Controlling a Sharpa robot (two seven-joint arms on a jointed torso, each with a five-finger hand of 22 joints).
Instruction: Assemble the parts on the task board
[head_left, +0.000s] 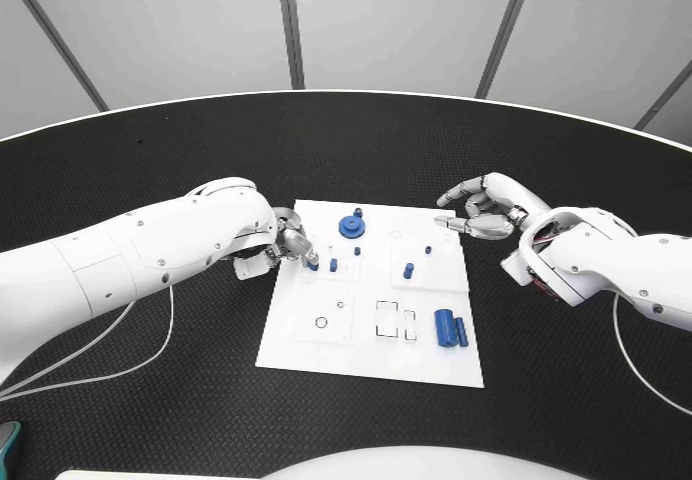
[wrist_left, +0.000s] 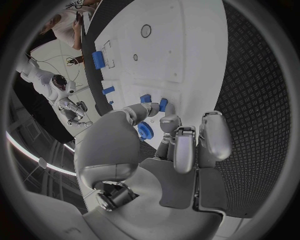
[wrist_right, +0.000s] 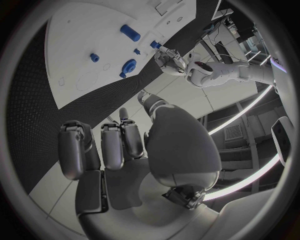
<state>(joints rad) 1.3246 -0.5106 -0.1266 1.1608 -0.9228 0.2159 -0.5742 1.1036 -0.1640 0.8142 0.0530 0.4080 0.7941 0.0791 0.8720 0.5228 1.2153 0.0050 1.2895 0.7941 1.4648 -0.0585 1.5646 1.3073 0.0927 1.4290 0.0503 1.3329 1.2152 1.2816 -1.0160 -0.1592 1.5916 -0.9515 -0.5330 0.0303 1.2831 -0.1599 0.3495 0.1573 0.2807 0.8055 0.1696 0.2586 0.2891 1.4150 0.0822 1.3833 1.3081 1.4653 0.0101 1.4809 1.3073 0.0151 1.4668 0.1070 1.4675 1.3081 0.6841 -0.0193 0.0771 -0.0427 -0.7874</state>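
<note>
Head view puts the left hand (head_left: 274, 245) at the left edge of the task board (head_left: 361, 345), its fingertips on a small blue peg (head_left: 312, 265) near the board's far-left part. Just right of it stands a second peg (head_left: 333, 265), and farther right a third (head_left: 408, 269). A round blue knob (head_left: 351, 226) sits toward the far edge, and two blue cylinders (head_left: 451, 328) lie side by side near the right edge, long axes running near-to-far.

The relation that matters: the peg lies directly at the left hand's fingertips, while the right hand (head_left: 483, 210) hovers off the board's far-right corner, well apart from it — so the left hand is plainly the nearer one.

From the left wrist view, the left hand's fingers (wrist_left: 164, 120) close around the peg (wrist_left: 162, 104), which seems pinched rather than merely touched — the fingers hide the contact, so this is a judgement. Its long axis looks roughly upright to the board.

The right hand holds nothing, its fingers loosely curled but apart.
</note>
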